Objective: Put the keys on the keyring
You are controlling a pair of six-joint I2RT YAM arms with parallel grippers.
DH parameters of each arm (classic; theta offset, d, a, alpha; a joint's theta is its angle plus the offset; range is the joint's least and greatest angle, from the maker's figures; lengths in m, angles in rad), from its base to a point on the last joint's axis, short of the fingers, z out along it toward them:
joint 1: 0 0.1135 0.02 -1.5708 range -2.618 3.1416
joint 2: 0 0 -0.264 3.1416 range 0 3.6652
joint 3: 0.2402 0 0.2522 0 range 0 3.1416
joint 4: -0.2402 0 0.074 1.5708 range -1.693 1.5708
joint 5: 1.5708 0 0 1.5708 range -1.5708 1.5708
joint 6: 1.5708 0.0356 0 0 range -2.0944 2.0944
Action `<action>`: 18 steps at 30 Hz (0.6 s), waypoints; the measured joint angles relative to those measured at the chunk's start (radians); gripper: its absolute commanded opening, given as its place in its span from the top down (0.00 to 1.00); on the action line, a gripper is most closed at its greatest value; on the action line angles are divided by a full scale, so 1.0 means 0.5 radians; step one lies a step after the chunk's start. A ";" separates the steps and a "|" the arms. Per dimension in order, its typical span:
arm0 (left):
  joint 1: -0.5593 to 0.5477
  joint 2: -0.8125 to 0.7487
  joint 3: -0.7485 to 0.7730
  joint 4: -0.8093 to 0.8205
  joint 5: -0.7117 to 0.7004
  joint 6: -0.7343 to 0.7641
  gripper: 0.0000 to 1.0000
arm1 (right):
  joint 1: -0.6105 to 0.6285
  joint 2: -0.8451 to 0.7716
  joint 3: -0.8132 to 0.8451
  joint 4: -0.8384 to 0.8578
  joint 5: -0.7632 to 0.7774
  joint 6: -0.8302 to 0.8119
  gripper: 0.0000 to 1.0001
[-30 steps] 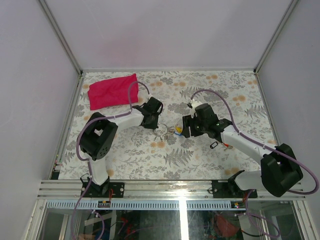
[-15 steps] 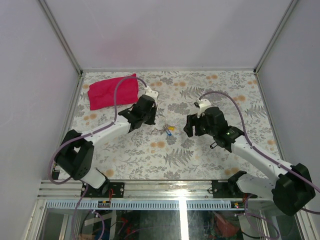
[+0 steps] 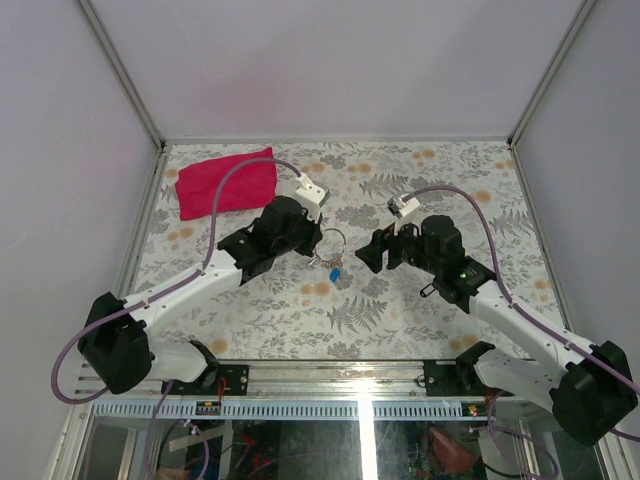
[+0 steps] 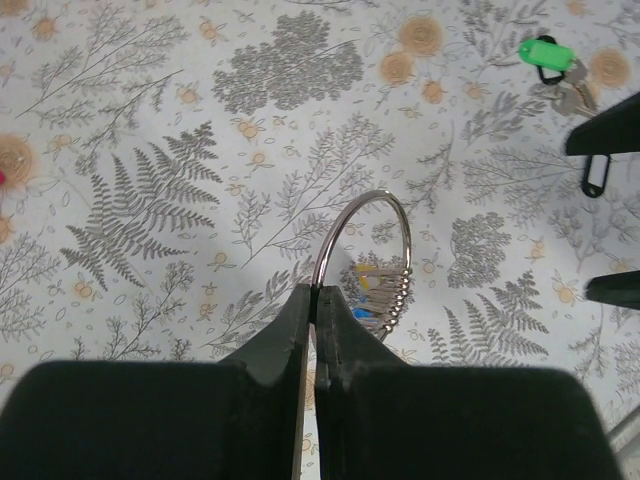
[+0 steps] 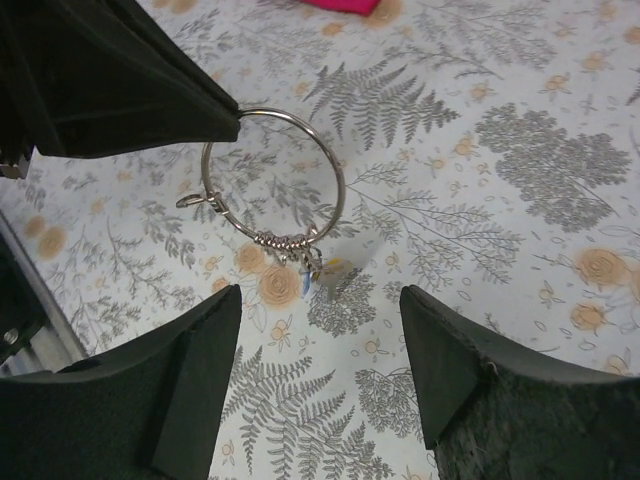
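Left tool (image 4: 315, 297) clamped tight on keyring (image 4: 376, 193); ring held in air above worktop (image 4: 150, 120). Few keys (image 5: 305, 262) dangled at ring's low point, blue one showing. Right tool (image 5: 320, 300) gaped wide, empty, near ring, not touching. Green-tagged key (image 4: 545, 52) lay loose on worktop, well apart from ring. Best way, likely: hold ring steady with wire end toward right tool, grip loose key by head, thread hole onto wire. Worktop floral-patterned; red cloth (image 3: 225, 182) at far left; plain pale walls (image 3: 350, 60) around.
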 measured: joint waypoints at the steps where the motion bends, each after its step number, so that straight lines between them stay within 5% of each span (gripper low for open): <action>1: -0.001 -0.011 0.000 0.000 0.024 0.011 1.00 | 0.000 0.032 0.018 0.005 -0.043 -0.011 0.29; 15: -0.094 -0.082 0.063 -0.053 0.285 0.105 1.00 | 0.000 0.350 0.027 0.296 -0.361 0.039 0.32; 18: -0.120 -0.098 0.084 -0.057 0.300 0.105 1.00 | 0.000 0.473 0.028 0.334 -0.379 0.045 0.39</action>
